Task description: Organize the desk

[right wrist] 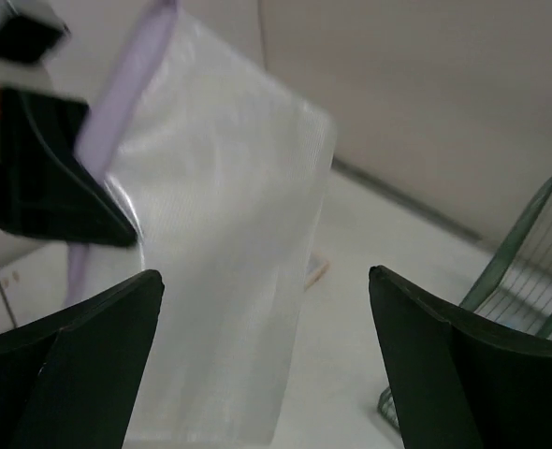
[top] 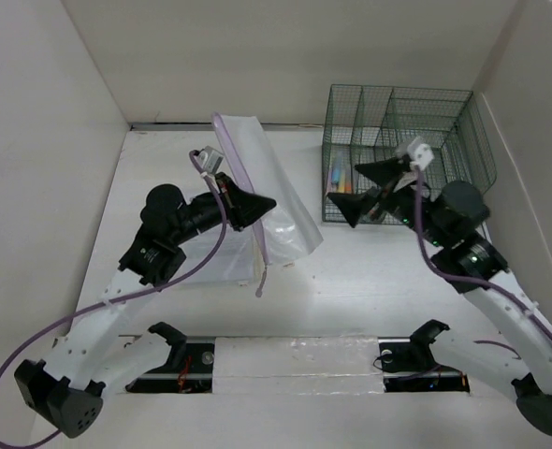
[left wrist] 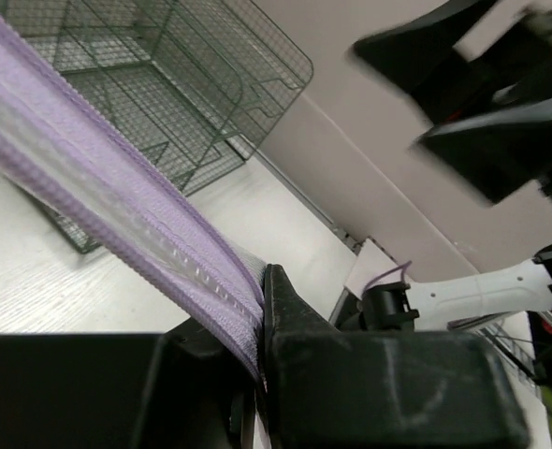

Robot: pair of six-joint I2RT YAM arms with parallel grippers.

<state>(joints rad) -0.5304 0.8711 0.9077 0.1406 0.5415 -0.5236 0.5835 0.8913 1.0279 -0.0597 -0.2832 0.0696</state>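
Observation:
A clear plastic zip pouch (top: 276,187) with a purple zipper edge stands tilted up off the white desk (top: 370,281). My left gripper (top: 257,204) is shut on its purple zipper edge (left wrist: 164,234), with the jaws closed around the strip (left wrist: 257,313). My right gripper (top: 351,194) is open and empty, in front of the green wire organizer (top: 398,140) and facing the pouch. In the right wrist view the pouch (right wrist: 220,281) lies ahead of the gap between the spread fingers (right wrist: 98,346), apart from them, with the left gripper (right wrist: 42,178) at its left edge.
The organizer holds several markers (top: 338,178) in a front compartment; it also shows in the left wrist view (left wrist: 164,94) and right wrist view (right wrist: 529,271). A purple pull cord (top: 260,279) hangs from the pouch. A small pale object (right wrist: 318,271) lies on the desk. White walls enclose the desk.

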